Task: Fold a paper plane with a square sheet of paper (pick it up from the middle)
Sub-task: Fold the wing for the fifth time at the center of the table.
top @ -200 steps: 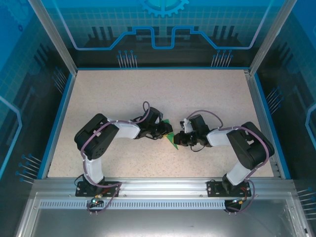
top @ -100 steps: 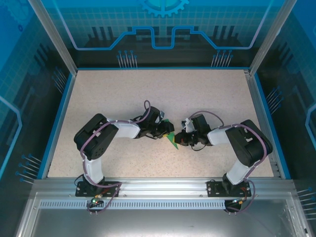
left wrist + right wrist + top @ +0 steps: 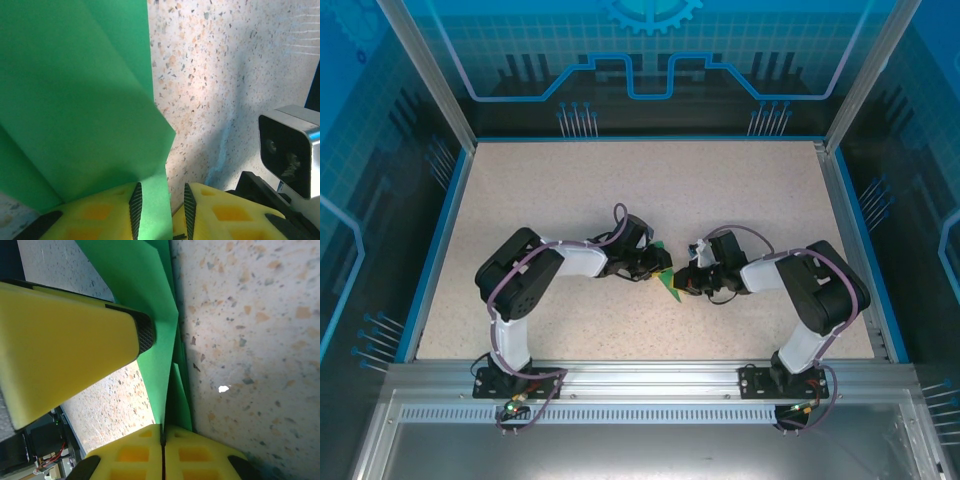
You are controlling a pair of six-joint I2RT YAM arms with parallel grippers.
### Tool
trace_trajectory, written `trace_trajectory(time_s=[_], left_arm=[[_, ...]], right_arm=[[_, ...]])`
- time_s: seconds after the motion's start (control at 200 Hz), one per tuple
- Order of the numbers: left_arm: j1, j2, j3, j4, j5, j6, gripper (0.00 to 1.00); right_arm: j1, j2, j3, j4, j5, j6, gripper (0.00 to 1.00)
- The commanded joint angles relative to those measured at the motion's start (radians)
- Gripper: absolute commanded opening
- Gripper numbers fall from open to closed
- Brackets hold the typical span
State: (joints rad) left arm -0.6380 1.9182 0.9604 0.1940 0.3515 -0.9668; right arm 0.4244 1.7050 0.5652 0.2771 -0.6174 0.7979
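Since the earlier frame the left arm's elbow has shifted a little towards 3 o'clock and the right forearm has drawn in towards 9 o'clock, but the two hands have stayed in place over the square sheet of paper (image 3: 667, 281), which itself has barely moved. The paper, already creased into overlapping green flaps, lies on the surface (image 3: 550, 200) just off its centre towards 5 o'clock, between the two hands. The right hand (image 3: 163, 432) comes in from 3 o'clock and is clenched on an edge of the paper, the green layers running straight out of its closed jaws. The left hand (image 3: 161, 200) comes in from 9 o'clock with its jaws parted a little – a strip of paper lies in the gap, but the pads do not look pressed onto it. The likely trouble is that only one hand really holds the sheet: if the left closes off the crease line, the fold will probably skew, and a flap may spring back. If either arm pulls away while both pinch, thin paper like this could slip or tear. The fingers are also very near each other, so a small overshoot might knock them together.
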Motion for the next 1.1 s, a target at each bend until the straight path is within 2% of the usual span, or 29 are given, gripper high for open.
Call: trace_trajectory(time_s=[0.0, 0.26, 0.435, 0.655, 0.78, 0.925, 1.095], left_arm=[[-0.002, 0.042, 0.0, -0.106, -0.046, -0.003, 0.32], [-0.002, 0.047, 0.015, -0.131, -0.045, 0.016, 0.31], [-0.001, 0.047, 0.018, -0.136, -0.042, 0.02, 0.31], [-0.002, 0.046, 0.017, -0.139, -0.04, 0.019, 0.31], [-0.002, 0.044, 0.017, -0.145, -0.042, 0.022, 0.31], [-0.001, 0.044, 0.018, -0.157, -0.045, 0.028, 0.3], [-0.001, 0.045, 0.021, -0.163, -0.045, 0.028, 0.3]], right_arm=[[0.004, 0.028, 0.001, -0.097, 0.065, -0.008, 0.09], [0.007, -0.054, 0.025, -0.235, 0.124, -0.08, 0.15], [0.033, -0.059, 0.045, -0.297, 0.157, -0.116, 0.16], [0.081, -0.026, 0.094, -0.437, 0.323, -0.121, 0.11], [0.091, -0.012, 0.102, -0.462, 0.36, -0.119, 0.08], [0.095, -0.027, 0.102, -0.469, 0.359, -0.126, 0.09], [0.099, -0.085, 0.104, -0.479, 0.299, -0.145, 0.13]])
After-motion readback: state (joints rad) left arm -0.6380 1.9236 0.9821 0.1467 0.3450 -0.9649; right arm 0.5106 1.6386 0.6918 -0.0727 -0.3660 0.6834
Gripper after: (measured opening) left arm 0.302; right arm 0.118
